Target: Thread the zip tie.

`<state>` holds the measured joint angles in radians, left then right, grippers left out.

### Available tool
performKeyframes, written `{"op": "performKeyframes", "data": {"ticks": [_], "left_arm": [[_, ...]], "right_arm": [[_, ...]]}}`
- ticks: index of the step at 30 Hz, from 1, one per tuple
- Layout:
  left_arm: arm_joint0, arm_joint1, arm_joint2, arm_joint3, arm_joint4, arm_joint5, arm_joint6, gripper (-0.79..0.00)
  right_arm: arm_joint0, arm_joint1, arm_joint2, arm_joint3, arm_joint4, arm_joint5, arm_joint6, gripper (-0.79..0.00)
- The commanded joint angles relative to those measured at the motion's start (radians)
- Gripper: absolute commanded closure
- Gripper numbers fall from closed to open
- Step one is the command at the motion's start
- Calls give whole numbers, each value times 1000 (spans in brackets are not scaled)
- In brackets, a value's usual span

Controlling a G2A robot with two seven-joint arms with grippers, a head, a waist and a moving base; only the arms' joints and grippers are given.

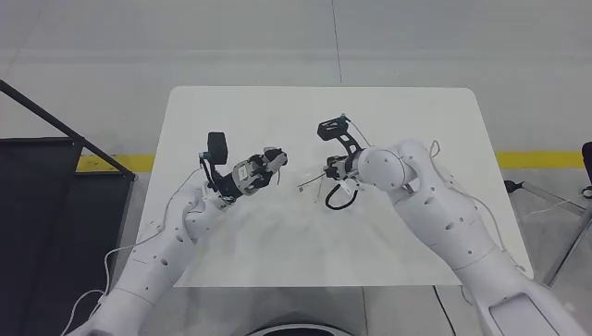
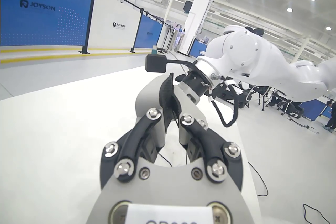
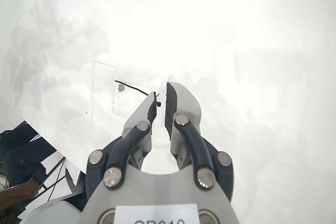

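- Left gripper (image 2: 170, 81): ribbed black rubber pads pressed together, above the smooth white table (image 1: 277, 243).
- Right gripper (image 3: 161, 90): grey fingers parted around the blocky head of the zip tie (image 3: 136, 88), whose thin black strip curves outward over the table.

We are counting one table (image 1: 416, 118), white. Over it we are seeing two arms and so two grippers, with the left gripper (image 1: 275, 160) sitting at about nine o'clock from the right gripper (image 1: 328, 173). We are finding one zip tie (image 3: 158, 104), a single black strand with one small head. We are also counting one clear sheet (image 3: 103, 86) lying on the table, and one small brown fleck (image 3: 121, 88) within its outline. On the floor we are counting two yellow floor lines (image 1: 546, 159), the second lying at twelve o'clock from the table.
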<state>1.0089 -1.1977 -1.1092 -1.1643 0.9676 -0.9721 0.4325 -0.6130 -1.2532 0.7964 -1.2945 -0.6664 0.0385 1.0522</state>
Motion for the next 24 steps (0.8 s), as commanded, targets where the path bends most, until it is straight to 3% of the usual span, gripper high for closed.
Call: {"op": "performKeyframes", "data": {"ticks": [1, 7, 10, 24], "left_arm": [[0, 0, 0, 0, 0, 0, 0, 0], [0, 0, 0, 0, 0, 0, 0, 0], [0, 0, 0, 0, 0, 0, 0, 0], [12, 0, -3, -24, -5, 28, -15, 0]], "right_arm": [[-1, -1, 1, 1, 0, -2, -1, -132], [-4, -4, 7, 3, -1, -10, -2, -123], [-5, -5, 10, 5, -3, -13, -2, 0], [-78, 17, 127, -76, 44, -9, -50, 0]]}}
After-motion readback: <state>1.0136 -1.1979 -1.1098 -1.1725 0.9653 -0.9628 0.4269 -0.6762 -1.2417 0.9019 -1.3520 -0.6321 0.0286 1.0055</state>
